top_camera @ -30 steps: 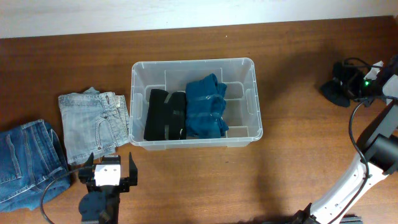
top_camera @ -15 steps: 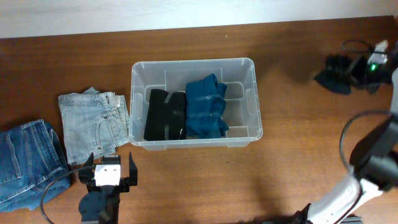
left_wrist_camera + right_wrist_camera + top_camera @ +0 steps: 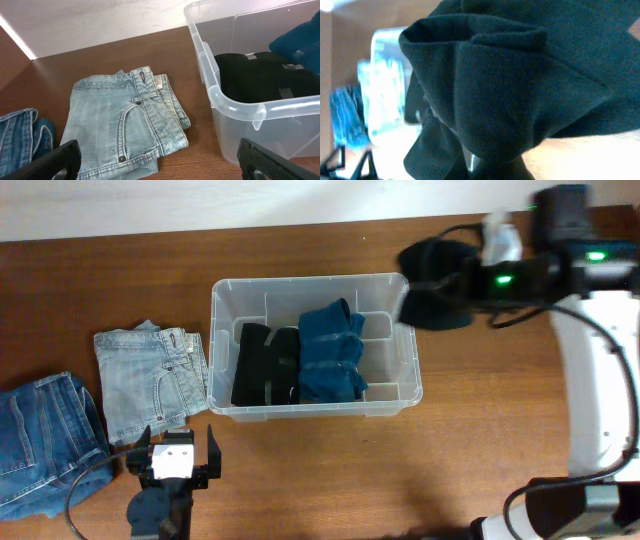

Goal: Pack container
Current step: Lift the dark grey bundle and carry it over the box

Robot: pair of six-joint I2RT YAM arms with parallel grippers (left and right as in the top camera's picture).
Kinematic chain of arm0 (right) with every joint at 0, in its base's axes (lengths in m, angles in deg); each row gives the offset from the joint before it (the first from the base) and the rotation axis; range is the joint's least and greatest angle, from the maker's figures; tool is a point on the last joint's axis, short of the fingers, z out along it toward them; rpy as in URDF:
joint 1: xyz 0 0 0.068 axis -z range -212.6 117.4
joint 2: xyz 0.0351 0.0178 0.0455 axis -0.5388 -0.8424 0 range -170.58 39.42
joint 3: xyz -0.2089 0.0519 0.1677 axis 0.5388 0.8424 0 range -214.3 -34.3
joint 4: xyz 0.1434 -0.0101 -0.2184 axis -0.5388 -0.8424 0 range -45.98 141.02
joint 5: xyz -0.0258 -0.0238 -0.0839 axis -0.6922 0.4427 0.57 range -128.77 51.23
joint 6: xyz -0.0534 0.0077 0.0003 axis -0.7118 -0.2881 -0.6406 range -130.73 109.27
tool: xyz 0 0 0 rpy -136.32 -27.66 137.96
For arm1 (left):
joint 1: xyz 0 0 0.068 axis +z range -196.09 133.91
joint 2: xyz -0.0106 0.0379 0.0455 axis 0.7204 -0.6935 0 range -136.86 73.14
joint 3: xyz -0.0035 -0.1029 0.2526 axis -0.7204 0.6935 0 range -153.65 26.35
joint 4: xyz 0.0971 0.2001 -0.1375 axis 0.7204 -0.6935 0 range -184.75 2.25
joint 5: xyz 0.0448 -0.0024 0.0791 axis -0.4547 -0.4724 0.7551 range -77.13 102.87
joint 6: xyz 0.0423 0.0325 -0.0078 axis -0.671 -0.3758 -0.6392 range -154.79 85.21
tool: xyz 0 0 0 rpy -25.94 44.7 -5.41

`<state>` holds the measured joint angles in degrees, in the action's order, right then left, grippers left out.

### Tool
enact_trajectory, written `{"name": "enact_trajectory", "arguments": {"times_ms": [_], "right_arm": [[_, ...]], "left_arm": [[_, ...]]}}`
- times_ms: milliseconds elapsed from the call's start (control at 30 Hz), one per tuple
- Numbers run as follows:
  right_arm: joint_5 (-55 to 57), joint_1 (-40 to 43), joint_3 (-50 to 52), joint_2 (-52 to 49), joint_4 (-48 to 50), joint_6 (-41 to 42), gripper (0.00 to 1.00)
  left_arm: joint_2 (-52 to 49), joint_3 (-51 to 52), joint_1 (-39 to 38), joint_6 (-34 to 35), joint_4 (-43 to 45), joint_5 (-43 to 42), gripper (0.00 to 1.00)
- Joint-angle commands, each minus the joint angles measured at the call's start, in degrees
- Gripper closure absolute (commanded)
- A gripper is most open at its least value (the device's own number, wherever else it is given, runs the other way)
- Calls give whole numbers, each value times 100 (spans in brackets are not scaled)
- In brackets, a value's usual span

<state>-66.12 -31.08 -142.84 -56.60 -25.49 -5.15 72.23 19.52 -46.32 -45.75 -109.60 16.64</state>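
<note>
Brown wooden tabletop (image 3: pixel 300 470) runs under everything, with a pale wall along its far edge. From overhead I see the container (image 3: pixel 310 281) mid-table, with a black folded garment (image 3: pixel 262 366) and a teal garment (image 3: pixel 330 355) lying side by side inside it, touching. The light jeans (image 3: pixel 150 378) lie folded just to its left, and the darker jeans (image 3: pixel 42 442) are at the table's left edge.

My left gripper (image 3: pixel 172 462) sits near the front edge with its fingers spread wide and nothing between them. Its wrist camera shows closer what overhead also shows: the light jeans' pocket stitching and the container's rounded near corner.

My right gripper (image 3: pixel 482 278) is up by the container's far right corner, pinched tight on a dark cloth (image 3: pixel 435 285) that hangs across the right end wall. The overhead view hides the fingers. The right wrist camera shows the cloth bunched and filling the frame, with only blurred shapes behind it.
</note>
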Motion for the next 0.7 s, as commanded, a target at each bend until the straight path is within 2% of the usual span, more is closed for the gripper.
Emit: {"name": "enact_trajectory", "arguments": {"times_ms": [0, 233, 667], "right_arm": [[435, -728, 120, -103, 70, 98, 96], [1873, -1644, 398, -186, 212, 846, 96], [2168, -2068, 1738, -188, 1467, 804, 96]], "left_arm": [[24, 26, 28, -94, 13, -57, 0], [24, 26, 28, -94, 13, -57, 1], [24, 26, 28, -94, 13, -57, 1]]}}
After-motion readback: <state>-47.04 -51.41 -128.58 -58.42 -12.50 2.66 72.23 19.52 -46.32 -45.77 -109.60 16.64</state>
